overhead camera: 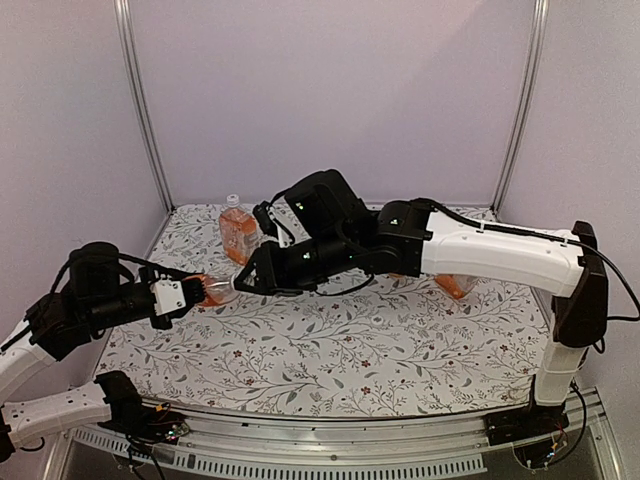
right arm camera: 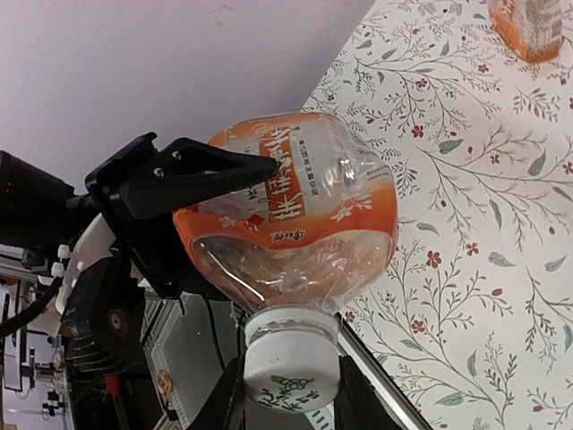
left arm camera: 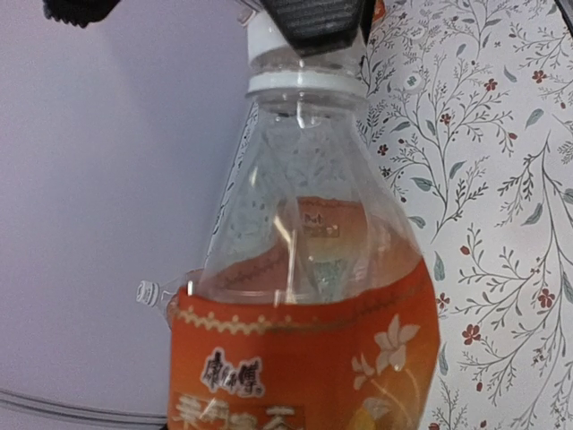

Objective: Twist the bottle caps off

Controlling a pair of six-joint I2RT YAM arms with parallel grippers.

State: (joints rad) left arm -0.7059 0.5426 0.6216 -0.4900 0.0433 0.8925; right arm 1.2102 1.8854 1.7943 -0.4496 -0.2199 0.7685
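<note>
Top external view: the left gripper (overhead camera: 190, 293) held one bottle (overhead camera: 213, 290) on its side over the flowered table (overhead camera: 330, 350), left of centre in the frame, its neck pointing right toward the right gripper (overhead camera: 243, 282). Right wrist view: the bottle's white cap (right arm camera: 291, 363) sat at lower centre between the right gripper's two fingers (right arm camera: 367, 403), which we read as pressed in on its sides. At upper left, a dark finger (right arm camera: 192, 175) of the left gripper pinched the orange label hard enough to dent the wall. Left wrist view: the same cap lay at the top edge, partly covered by a dark pad of the right gripper. We judged the step in hand to be loosening this cap. To do it well, we would hold the twisting axis in line with the neck. We would grip the cap's side wall rather than the collar ring beneath it, and turn only with the left fingers clamped firm, since so soft a wall could slip or buckle. With the bottle lying sideways but empty, we would not need to tip the neck upward before the cap came free. A second bottle (overhead camera: 238, 228) stood upright at the back of the table, above the held one in the frame, its own cap (overhead camera: 233, 200) on.
</note>
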